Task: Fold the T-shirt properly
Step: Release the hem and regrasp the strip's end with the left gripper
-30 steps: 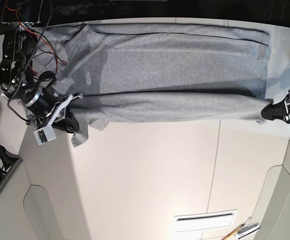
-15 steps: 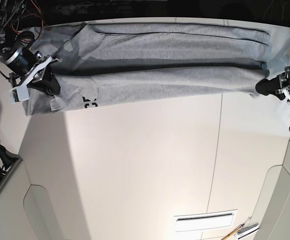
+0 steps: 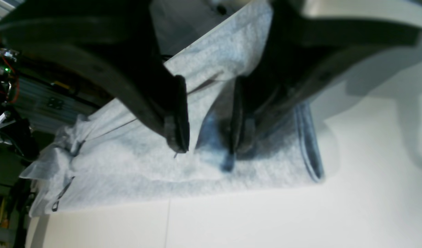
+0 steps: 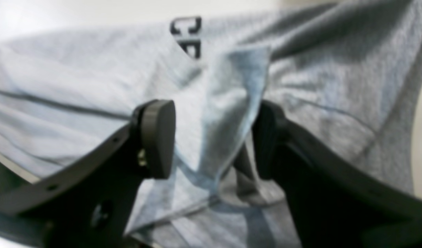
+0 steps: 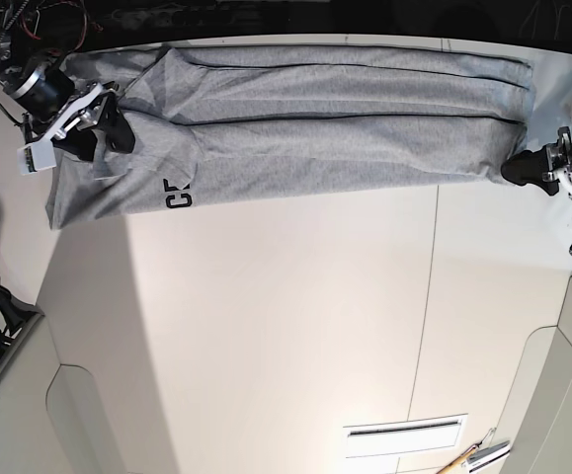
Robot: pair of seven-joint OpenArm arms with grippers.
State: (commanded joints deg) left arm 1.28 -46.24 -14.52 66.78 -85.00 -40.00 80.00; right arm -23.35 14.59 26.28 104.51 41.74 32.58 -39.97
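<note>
1. The shirt (image 5: 335, 94) lies as a long strip along the far side of the counter (image 5: 286, 326). Its upper layer is laid back on itself, with some printed letters (image 5: 179, 194) showing near one end.

2. The right gripper (image 4: 216, 137) has its fingers spread, and a raised ridge of cloth stands between them without being squeezed. If this gripper is lifted now, a finger may catch the ridge and pull the fold open, because the cloth is so close to both sides.

3. The left gripper (image 3: 211, 148) is also spread, low over the opposite end, with a loose fold between its fingers. If it moves sideways before it is clear, I think it could drag this corner and make the strip crooked.

4. Near the right gripper the cloth is bunched, while the middle is rather smooth. If the next fold goes over these wrinkles, it would probably become thick and uneven.

5. The near edges of the layers do not meet exactly, and the lower one sticks out. In my judgement the folding is only partly done; without straightening, this error would likely grow with each further fold.
</note>
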